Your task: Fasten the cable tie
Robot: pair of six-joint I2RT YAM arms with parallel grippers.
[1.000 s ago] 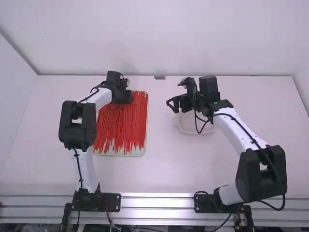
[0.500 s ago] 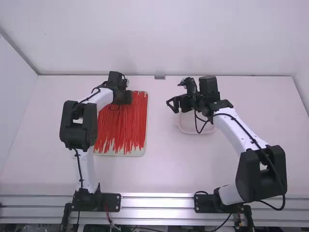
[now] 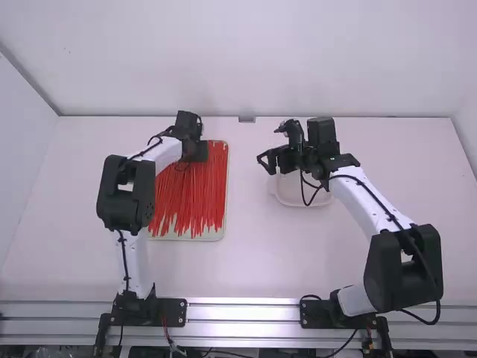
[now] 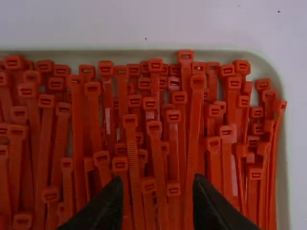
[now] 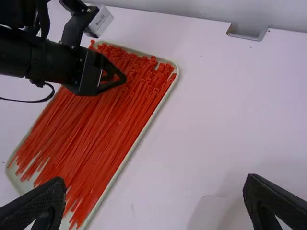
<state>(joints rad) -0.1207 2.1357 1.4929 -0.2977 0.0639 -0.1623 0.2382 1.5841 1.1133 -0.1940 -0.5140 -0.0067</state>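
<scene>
On the table's left side, a pale tray (image 3: 186, 236) holds a dense layer of loose orange cable ties (image 3: 190, 198), tails toward the arm bases and heads at the far end. Over those heads hangs the left gripper (image 4: 156, 184), its fingers apart with nothing clamped, hiding the ties beneath it from above. Farther right, the right gripper (image 5: 153, 181) is spread wide by a white dish (image 3: 298, 195); the arm partly covers the dish, and its contents cannot be made out.

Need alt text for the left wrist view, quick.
The open left tool is poised over a dense pile of orange cable ties, with their heads pointing toward the rim of a pale tray. White table lies beyond that rim.
</scene>
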